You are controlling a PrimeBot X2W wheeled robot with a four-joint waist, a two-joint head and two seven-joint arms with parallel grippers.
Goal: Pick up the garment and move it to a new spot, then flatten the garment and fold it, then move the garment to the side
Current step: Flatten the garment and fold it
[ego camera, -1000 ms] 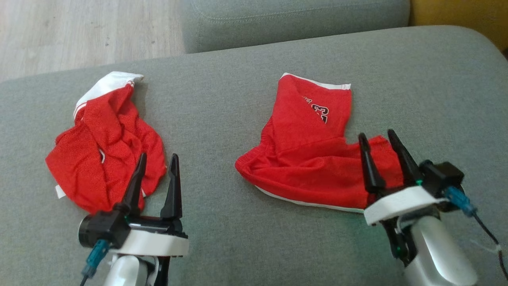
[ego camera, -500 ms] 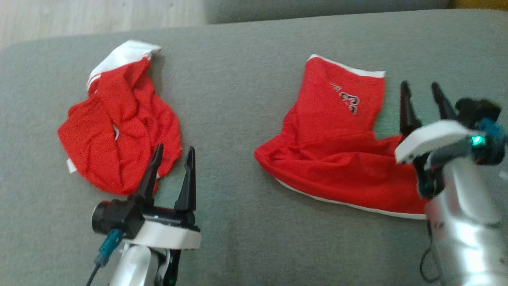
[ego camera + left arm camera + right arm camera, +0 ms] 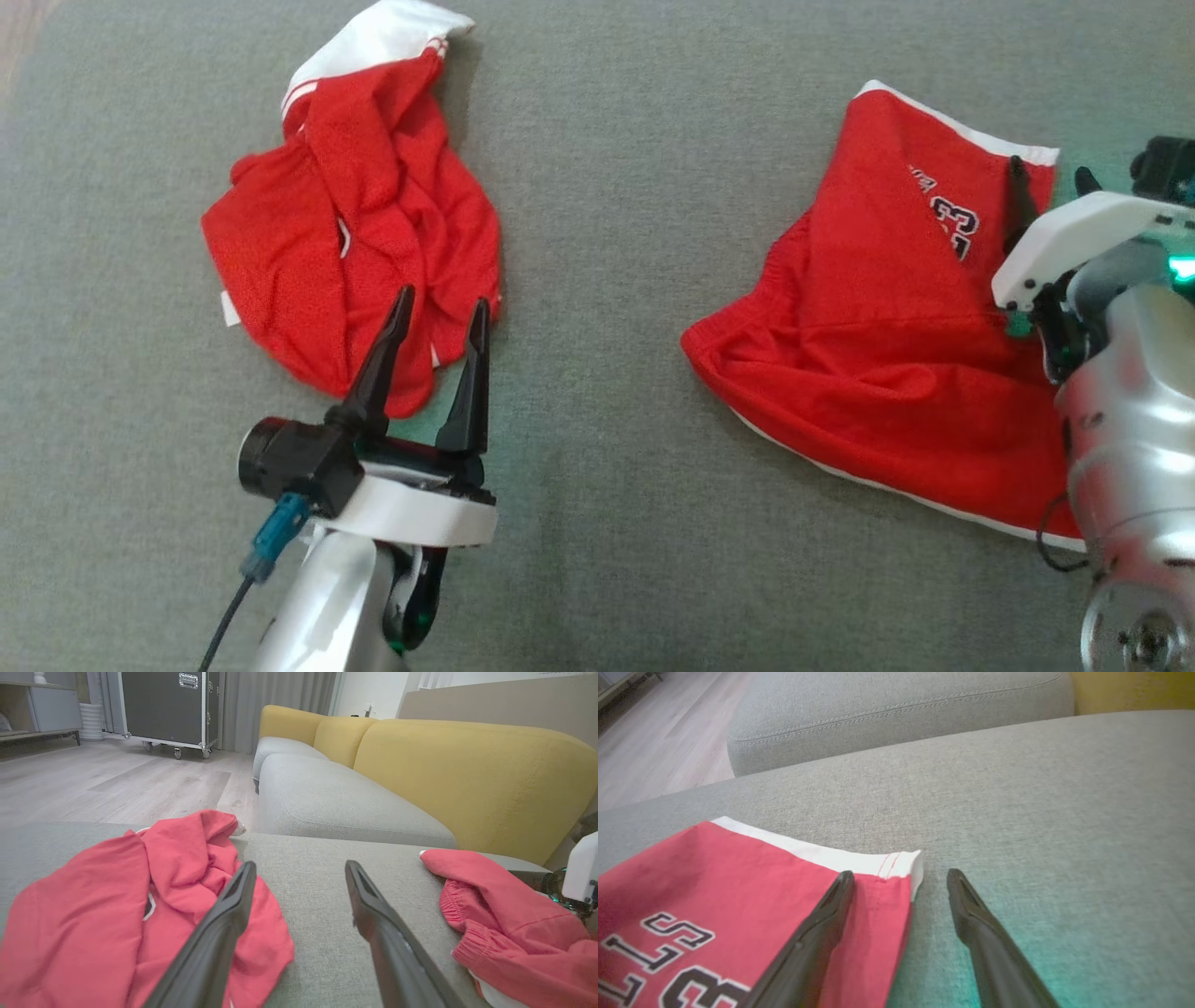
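Two red garments lie on the grey sofa cushion [image 3: 607, 233]. The crumpled garment [image 3: 355, 233] with a white band is at the left. My left gripper [image 3: 443, 301] stands open over its near right edge, nothing between the fingers; in the left wrist view the gripper [image 3: 300, 865] points past that garment [image 3: 93, 914]. The flatter red shorts [image 3: 868, 308] with a printed number and white hem lie at the right. My right gripper [image 3: 1049, 170] is open at their far right hem corner [image 3: 896, 863]; one finger [image 3: 822, 933] is over the cloth, the other over bare cushion.
A second grey cushion [image 3: 887, 718] lies beyond the gap at the far side. A yellow backrest [image 3: 467, 774] runs along the right. Wooden floor [image 3: 117, 779] lies to the left, with a black wheeled case [image 3: 163, 709] far off.
The head camera has tilted down, so the whole picture shifted. My right gripper has moved forward from the shorts' near right edge to their far hem corner. Both grippers stay open.
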